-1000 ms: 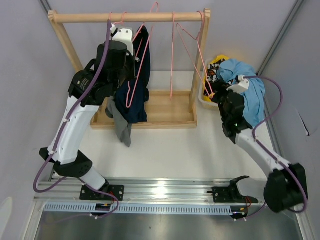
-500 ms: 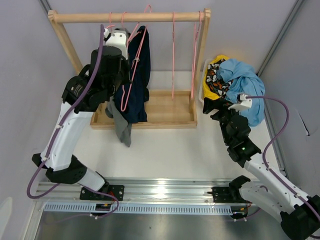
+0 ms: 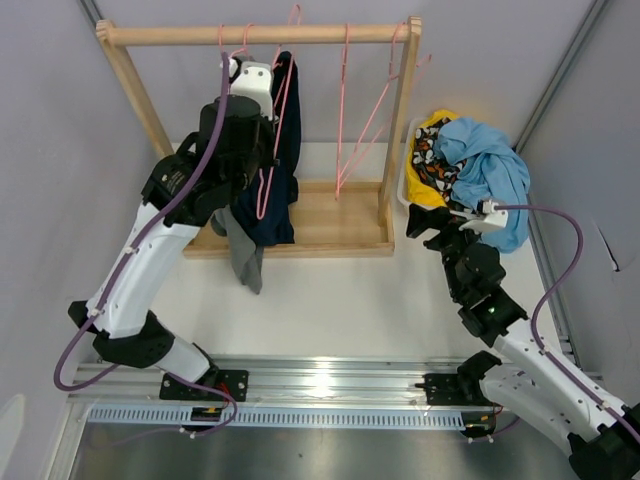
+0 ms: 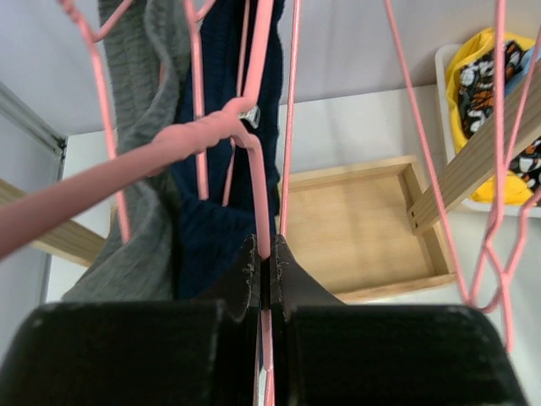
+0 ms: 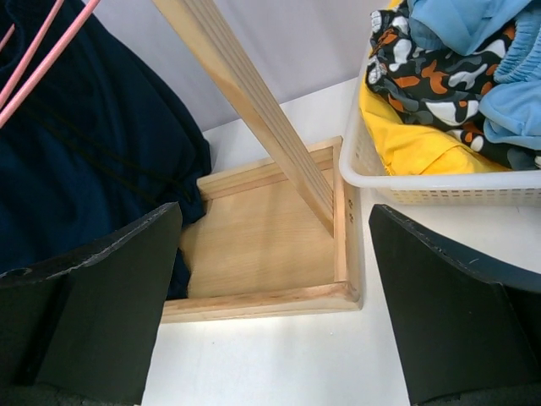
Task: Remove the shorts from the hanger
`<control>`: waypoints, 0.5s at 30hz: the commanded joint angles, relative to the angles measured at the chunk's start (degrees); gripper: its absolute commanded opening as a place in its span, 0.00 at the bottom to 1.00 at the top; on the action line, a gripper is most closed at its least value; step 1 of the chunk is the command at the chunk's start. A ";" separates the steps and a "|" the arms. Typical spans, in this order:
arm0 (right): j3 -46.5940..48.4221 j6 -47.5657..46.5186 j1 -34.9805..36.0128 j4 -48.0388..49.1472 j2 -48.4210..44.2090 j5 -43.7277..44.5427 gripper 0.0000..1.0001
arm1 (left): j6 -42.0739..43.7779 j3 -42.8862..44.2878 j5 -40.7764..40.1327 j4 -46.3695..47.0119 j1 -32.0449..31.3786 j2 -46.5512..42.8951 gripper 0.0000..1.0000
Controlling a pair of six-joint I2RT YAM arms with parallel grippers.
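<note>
Navy shorts and basket, both partly beyond the view's edges.

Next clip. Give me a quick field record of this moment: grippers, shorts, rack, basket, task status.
left gripper: shut on the pink hanger, high by the wooden rack rail
right gripper: open, empty, well above the table in front of the basket
navy shorts: hanging on the rack, behind the hanger's wire
grey garment: hanging against the shorts, reaching lower
basket contents: heaped clothes, blue garment on top
task status: shorts not yet off
</note>
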 commanded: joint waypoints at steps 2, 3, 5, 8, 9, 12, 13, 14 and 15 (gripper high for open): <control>-1.06 -1.27 0.32 -0.05 -2.92 2.03 1.00 | 2.51 1.71 -2.71 19.92 -2.49 -1.39 0.00; -1.32 -1.36 0.32 -0.05 -3.36 1.94 1.00 | 3.12 3.89 -2.80 19.75 -2.75 -0.42 0.00; -1.85 -1.36 0.32 0.04 -3.97 1.85 0.99 | 3.92 7.68 -2.63 19.14 -3.55 3.08 0.00; -2.64 -1.71 0.41 0.39 -4.94 2.03 0.99 | 5.24 14.19 -1.92 18.53 -3.81 7.91 0.00; -2.82 -1.97 0.41 0.39 -5.12 2.03 0.99 | 5.85 15.16 -1.84 18.52 -3.90 8.89 0.00; -3.34 -2.41 0.41 0.30 -5.64 2.20 1.00 | 7.69 17.80 -1.92 20.54 -3.90 11.62 0.00; -3.52 -2.41 0.41 0.30 -5.82 2.12 1.00 | 8.13 17.98 -1.92 21.76 -3.81 12.15 0.00; -3.70 -2.50 0.41 0.39 -5.91 2.03 1.00 | 8.49 18.67 -2.01 22.30 -3.81 12.77 0.00; -4.13 -2.59 0.41 0.56 -6.35 1.77 1.00 | 9.97 19.64 -2.01 23.26 -3.64 14.43 0.00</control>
